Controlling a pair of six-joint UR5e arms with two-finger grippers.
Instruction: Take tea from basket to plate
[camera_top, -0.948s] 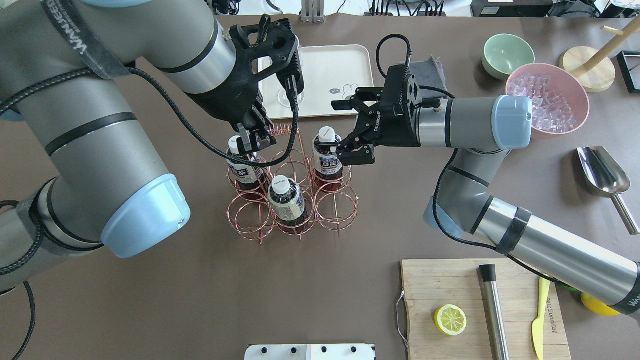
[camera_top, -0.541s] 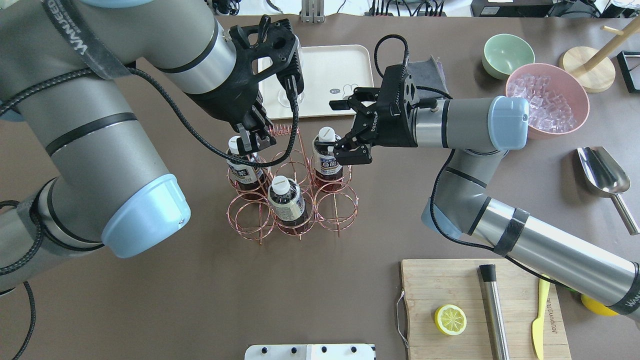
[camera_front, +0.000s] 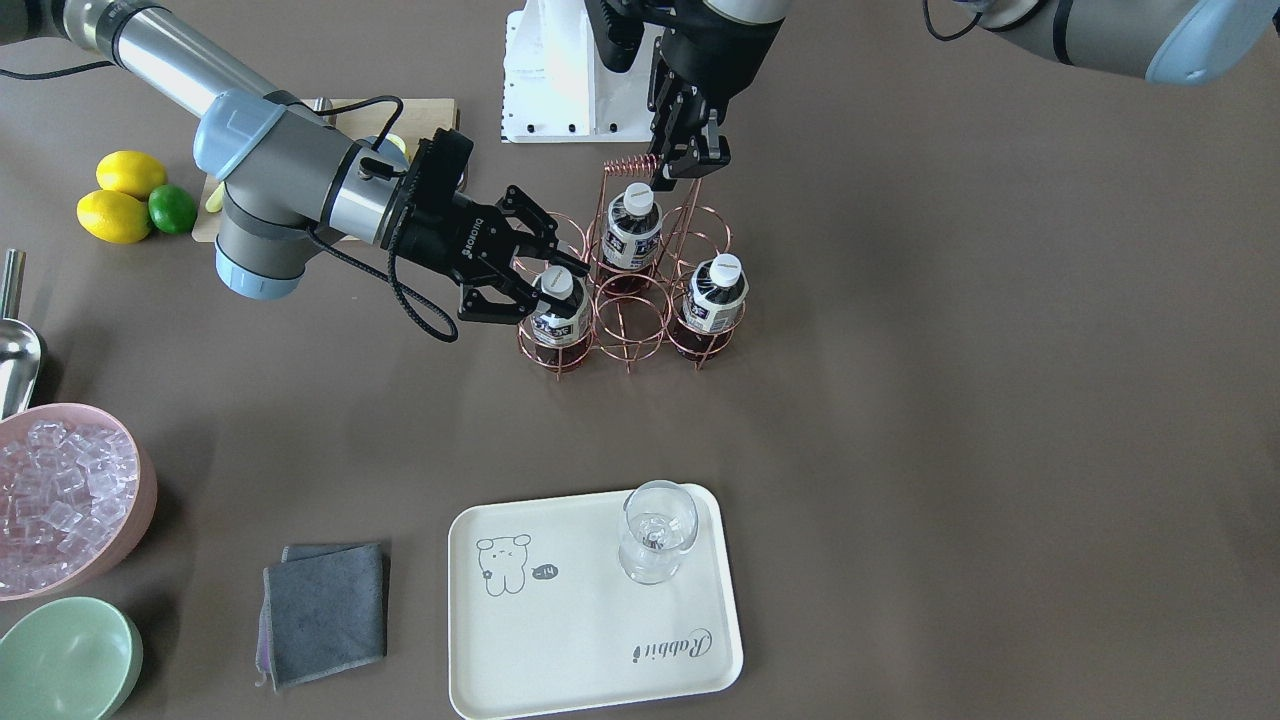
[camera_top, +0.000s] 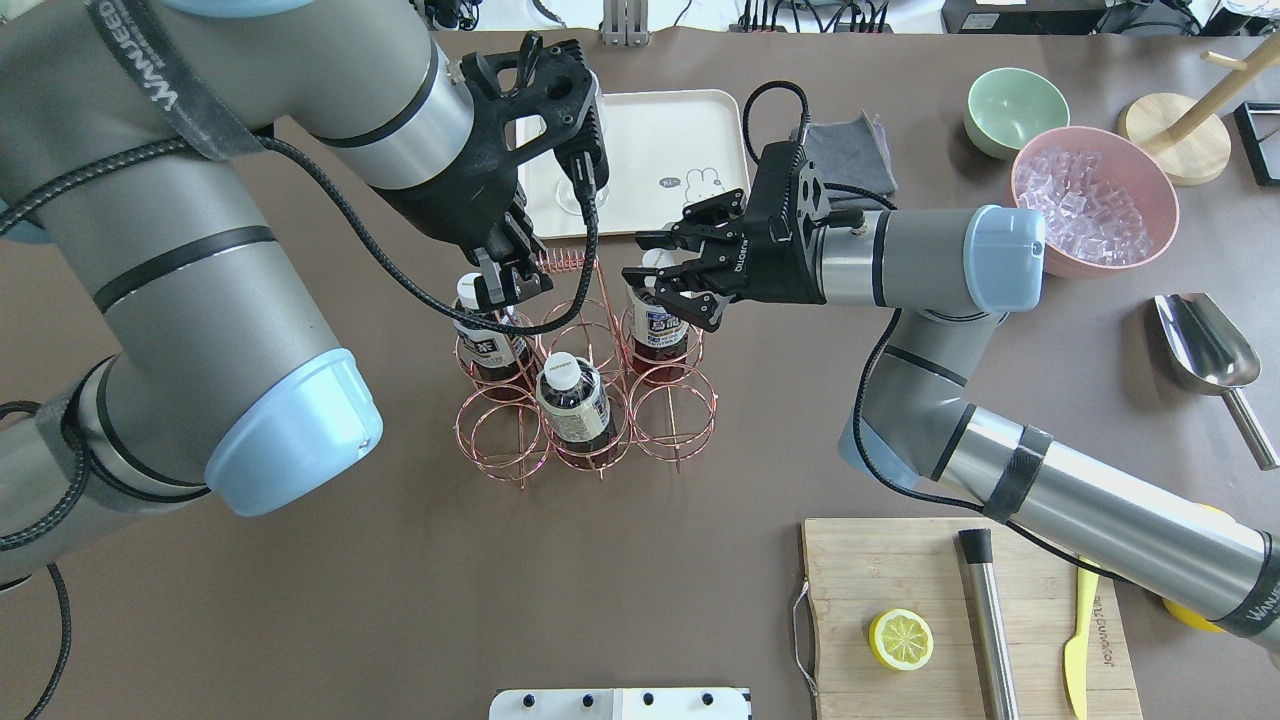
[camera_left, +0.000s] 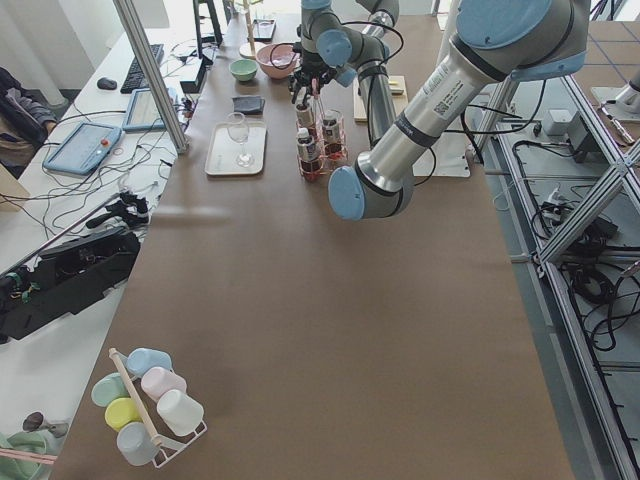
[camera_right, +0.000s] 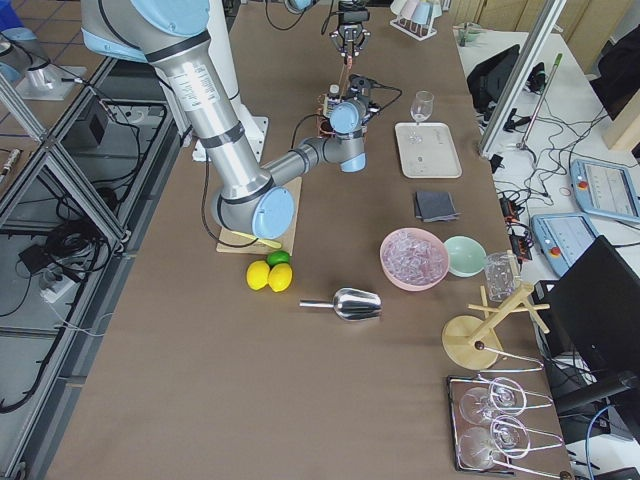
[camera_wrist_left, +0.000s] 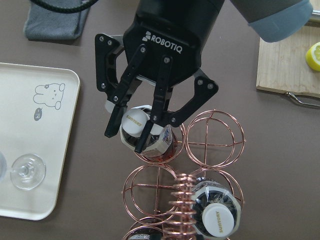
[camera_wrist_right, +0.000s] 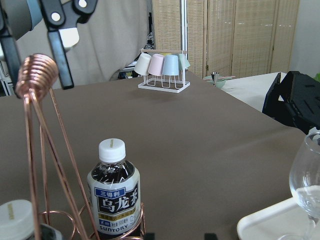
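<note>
The right gripper (camera_front: 548, 292) is closing, its fingers on either side of the white cap of the tea bottle (camera_wrist_left: 134, 121). That bottle stands upright in the far right ring of the basket (camera_wrist_left: 215, 145), which sits mid-table. A 2nd bottle (camera_top: 485, 340) stands in the far left ring and a 3rd bottle (camera_top: 572, 400) in the near middle ring. The left gripper (camera_front: 693, 158) is clenched on the left end of the basket's coiled handle (camera_top: 562, 262). The tray (camera_front: 590, 640) lies on the far side of the basket, apart from it, with 1 glass (camera_front: 655, 530) standing on it.
</note>
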